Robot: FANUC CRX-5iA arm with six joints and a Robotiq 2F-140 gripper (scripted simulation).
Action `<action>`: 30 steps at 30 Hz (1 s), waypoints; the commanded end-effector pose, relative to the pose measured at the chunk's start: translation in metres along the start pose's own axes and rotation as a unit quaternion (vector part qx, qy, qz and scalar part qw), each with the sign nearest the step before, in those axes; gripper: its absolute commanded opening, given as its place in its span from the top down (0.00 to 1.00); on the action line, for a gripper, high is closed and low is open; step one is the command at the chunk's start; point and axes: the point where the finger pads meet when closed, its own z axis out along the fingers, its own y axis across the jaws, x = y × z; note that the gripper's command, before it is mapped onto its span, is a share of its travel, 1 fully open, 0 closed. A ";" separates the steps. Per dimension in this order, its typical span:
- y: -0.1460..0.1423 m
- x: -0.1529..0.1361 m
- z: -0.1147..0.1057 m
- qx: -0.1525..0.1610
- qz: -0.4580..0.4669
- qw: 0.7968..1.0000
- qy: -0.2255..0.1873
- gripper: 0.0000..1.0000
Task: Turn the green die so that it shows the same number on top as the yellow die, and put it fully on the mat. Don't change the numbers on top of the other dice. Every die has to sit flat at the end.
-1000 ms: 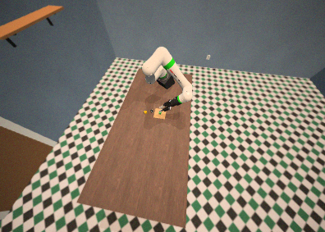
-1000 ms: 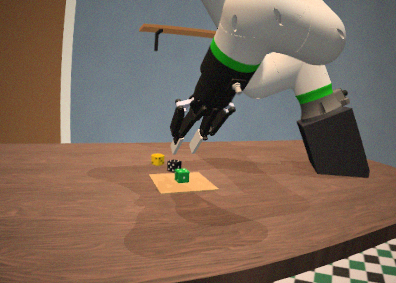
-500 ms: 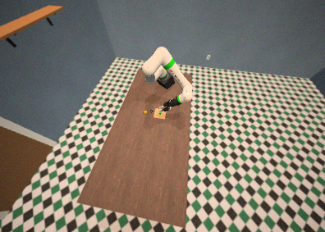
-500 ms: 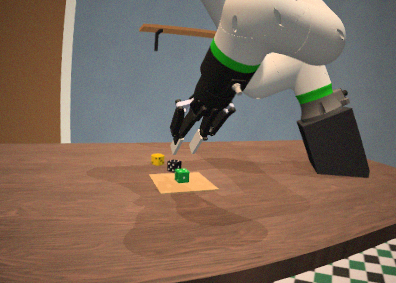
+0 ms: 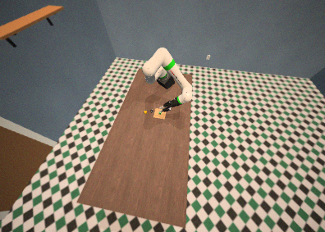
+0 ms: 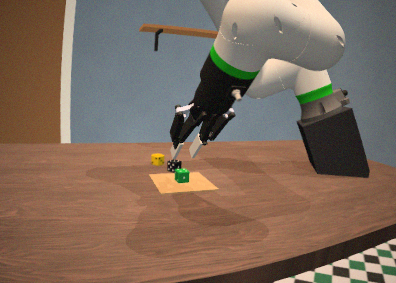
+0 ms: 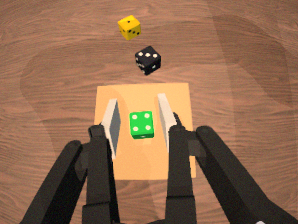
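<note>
The black, metal-tipped tool (image 7: 141,125) hangs tilted above the wood-grain table (image 6: 75,210), its fingers partly spread and pinching nothing. Below the gap, the glossy green die (image 7: 141,124) sits flat on the square tan mat (image 7: 107,99). Beyond lie a black die (image 7: 148,60) and a yellow die (image 7: 129,27).

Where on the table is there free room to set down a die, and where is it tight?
The mat has bare strips on either side of the green die and a wider one nearer the gripper. Wood to the mat's left and right also looks free. It is tight beyond the far edge: the black die sits close, the yellow die just past it.
</note>
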 end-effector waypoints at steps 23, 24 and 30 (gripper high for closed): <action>0.000 -0.029 0.029 0.000 0.000 1.000 0.000 0.72; 0.000 -0.030 0.030 0.000 0.000 1.000 0.000 0.72; 0.000 -0.034 0.034 0.000 0.000 1.000 0.000 0.72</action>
